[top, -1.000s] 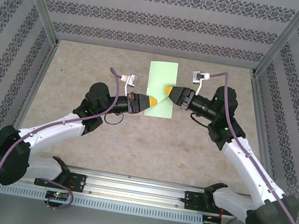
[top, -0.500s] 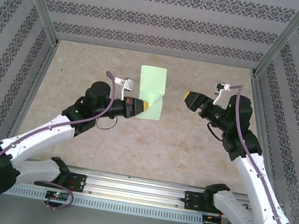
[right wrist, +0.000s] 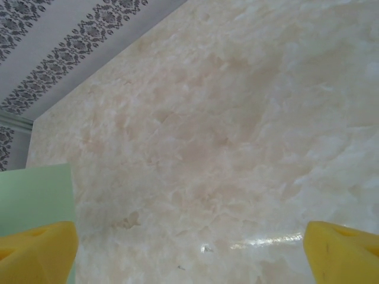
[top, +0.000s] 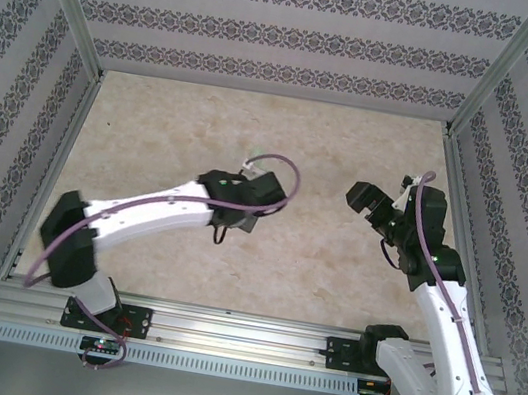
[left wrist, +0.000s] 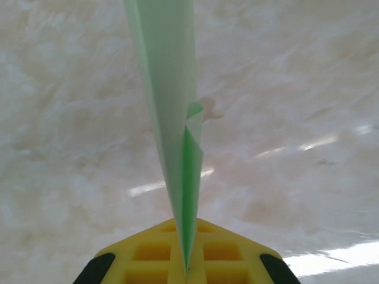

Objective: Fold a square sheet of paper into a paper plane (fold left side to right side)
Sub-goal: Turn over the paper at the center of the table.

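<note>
Left gripper [left wrist: 186, 269] clamps the thin mint-green square paper sheet [left wrist: 169, 89]; right gripper [right wrist: 189, 254] stands wide, empty. Single-point hold may twist the sheet, skewing the fold.

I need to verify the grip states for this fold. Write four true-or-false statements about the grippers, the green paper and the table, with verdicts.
1. The left gripper is shut on the green paper. True.
2. The right gripper also grips the paper. False: its yellow fingers stand wide apart with nothing between them.
3. The table has a pale marbled surface. True.
4. The paper lies spread flat on the table. False: it is clamped in the left gripper and shows edge-on to the left wrist camera.
</note>
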You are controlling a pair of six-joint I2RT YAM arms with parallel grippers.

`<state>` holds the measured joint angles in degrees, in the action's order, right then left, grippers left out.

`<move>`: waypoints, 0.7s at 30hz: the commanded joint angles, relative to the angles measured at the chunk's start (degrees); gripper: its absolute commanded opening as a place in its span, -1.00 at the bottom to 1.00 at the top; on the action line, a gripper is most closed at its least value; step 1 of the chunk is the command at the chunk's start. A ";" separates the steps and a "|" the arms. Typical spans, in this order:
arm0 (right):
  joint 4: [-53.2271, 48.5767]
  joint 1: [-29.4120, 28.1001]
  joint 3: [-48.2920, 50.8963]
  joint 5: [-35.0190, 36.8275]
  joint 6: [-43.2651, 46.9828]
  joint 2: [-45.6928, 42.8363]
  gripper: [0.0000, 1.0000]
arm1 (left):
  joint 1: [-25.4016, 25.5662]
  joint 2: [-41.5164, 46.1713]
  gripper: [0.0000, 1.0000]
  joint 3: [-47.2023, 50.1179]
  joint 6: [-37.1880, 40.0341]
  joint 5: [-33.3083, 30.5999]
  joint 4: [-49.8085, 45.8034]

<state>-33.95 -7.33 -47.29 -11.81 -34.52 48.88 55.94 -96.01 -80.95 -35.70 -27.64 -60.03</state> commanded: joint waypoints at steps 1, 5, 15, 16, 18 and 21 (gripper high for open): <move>-1.41 0.85 0.62 1.48 0.49 -1.16 0.96 | 2.41 -7.43 -0.90 -6.27 -4.78 -9.67 -15.82; -4.27 1.49 0.24 4.02 1.42 -1.50 0.96 | 4.24 -17.10 -0.75 -13.36 -6.76 -9.71 -19.80; -8.02 2.41 0.71 7.76 3.07 -2.06 0.96 | 5.40 -30.41 -0.28 -21.31 -1.52 4.57 -12.29; -7.83 2.41 0.92 7.53 3.14 -1.89 0.96 | 5.40 -30.13 -0.24 -21.33 -0.71 6.91 -9.95; -7.64 2.42 1.36 6.27 3.32 -1.20 0.96 | 5.38 -28.82 -0.13 -21.34 0.24 10.12 -6.79; -5.71 2.42 2.40 2.21 3.17 0.49 0.96 | 4.74 -25.07 0.02 -20.11 1.82 15.65 -1.60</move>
<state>-40.71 -5.45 -46.30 -6.92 -32.60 48.27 60.51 -125.99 -100.44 -36.49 -19.14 -68.69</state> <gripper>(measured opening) 0.980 0.499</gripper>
